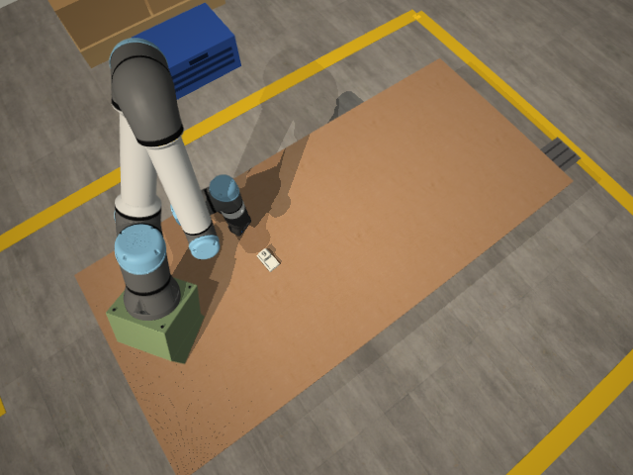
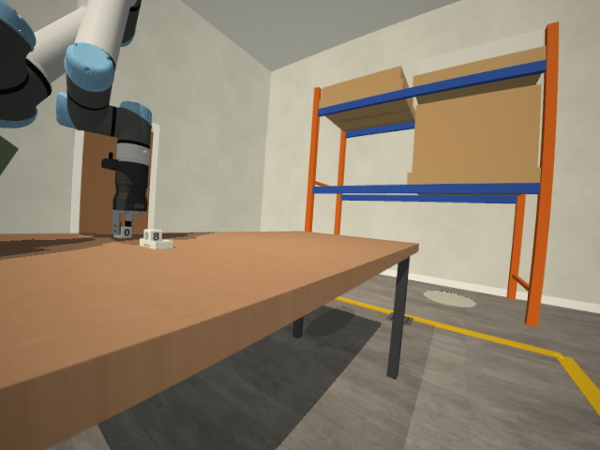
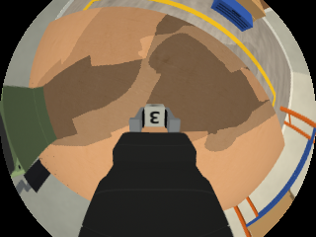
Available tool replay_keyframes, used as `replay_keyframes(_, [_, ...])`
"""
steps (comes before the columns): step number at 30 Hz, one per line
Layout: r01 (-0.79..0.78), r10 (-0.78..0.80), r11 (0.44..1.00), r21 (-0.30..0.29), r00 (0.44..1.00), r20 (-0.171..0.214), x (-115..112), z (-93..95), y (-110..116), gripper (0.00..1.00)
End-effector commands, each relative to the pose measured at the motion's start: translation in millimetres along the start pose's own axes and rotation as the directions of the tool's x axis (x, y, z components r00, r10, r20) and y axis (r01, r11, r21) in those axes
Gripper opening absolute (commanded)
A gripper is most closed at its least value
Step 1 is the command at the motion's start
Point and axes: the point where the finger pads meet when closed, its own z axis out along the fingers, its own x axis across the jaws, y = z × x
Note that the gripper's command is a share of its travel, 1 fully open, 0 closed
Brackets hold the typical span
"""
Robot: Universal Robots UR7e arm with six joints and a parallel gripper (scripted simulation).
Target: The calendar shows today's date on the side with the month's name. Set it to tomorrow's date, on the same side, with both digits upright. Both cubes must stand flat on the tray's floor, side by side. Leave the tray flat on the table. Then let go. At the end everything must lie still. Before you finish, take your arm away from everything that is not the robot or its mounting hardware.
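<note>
The arm's squat green mounting block [image 1: 140,334] stands on the table's near left part. A blue slatted cabinet [image 1: 199,43] sits on the grey floor [image 1: 460,399], beyond the table's far left edge.

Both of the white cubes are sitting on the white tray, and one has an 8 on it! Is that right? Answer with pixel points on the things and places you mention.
Not quite: only one cube [image 1: 264,252] [image 2: 153,235] is on the white tray [image 1: 270,263] [image 2: 164,245]. The exterior view shows the other cube [image 2: 126,232] [image 3: 154,117] off it, between the fingers of the hand [image 1: 237,234] [image 2: 123,232] [image 3: 154,114]. One does have an 8.
</note>
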Motion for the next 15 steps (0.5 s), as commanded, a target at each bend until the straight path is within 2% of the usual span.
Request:
replay_keyframes(1, [-0.003,0.003,1.000,0.002,1.000,0.002,-2,-6.7,0,0.57])
replay_keyframes(15, [-0.002,0.002,1.000,0.001,1.000,0.001,-1,-27.6,0,0.57])
